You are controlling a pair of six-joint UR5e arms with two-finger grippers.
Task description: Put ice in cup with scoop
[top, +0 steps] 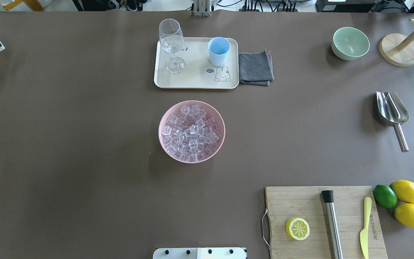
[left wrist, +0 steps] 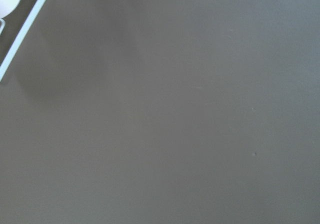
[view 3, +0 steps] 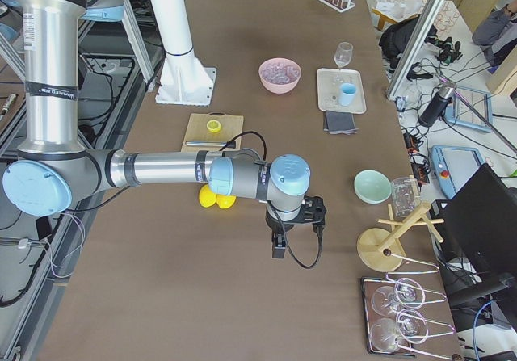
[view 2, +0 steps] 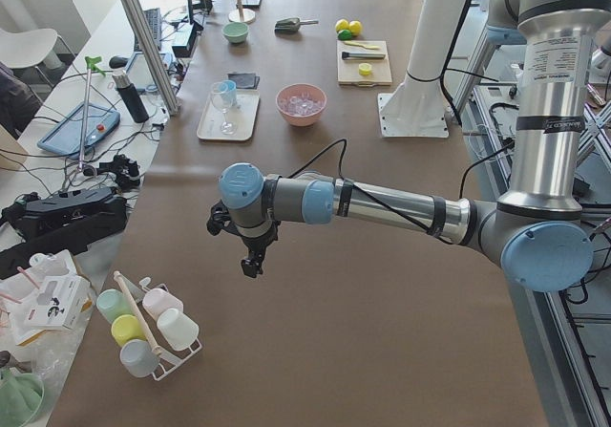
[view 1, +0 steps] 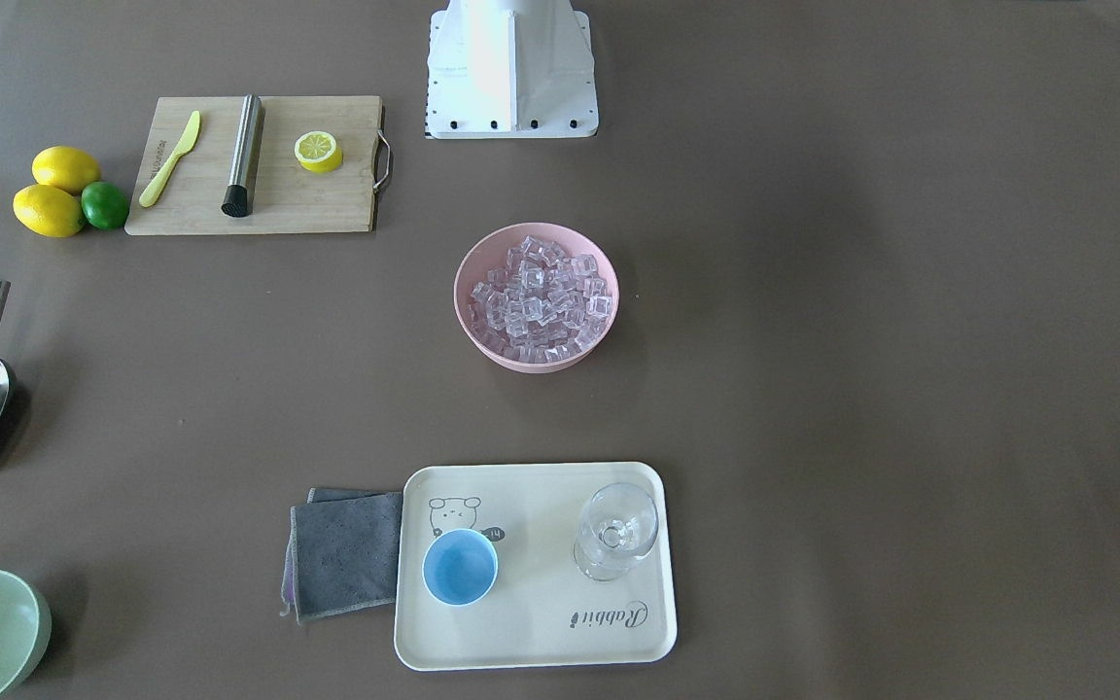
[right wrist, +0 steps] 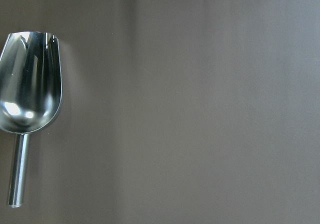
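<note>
The ice [top: 191, 132] is a heap of clear cubes in a pink bowl [top: 160, 132] at the table's middle. The light-blue cup [top: 219, 50] stands upright and empty on a cream tray [top: 192, 77] at the far side. The steel scoop [top: 392, 109] lies on the table at my right, and it shows at the left of the right wrist view [right wrist: 30, 83]. My right gripper [view 3: 279, 250] hangs above the table near the scoop, pointing down. My left gripper [view 2: 250, 266] hangs over bare table at the left end. I cannot tell whether either is open or shut.
A clear stemmed glass [top: 171, 43] stands on the tray, with a grey cloth [top: 255, 67] beside it. A cutting board [top: 322, 201] holds a steel rod, a yellow knife and a lemon half. Lemons, a lime, a pale green bowl [top: 350, 43] and a wooden stand [top: 399, 50] are on my right.
</note>
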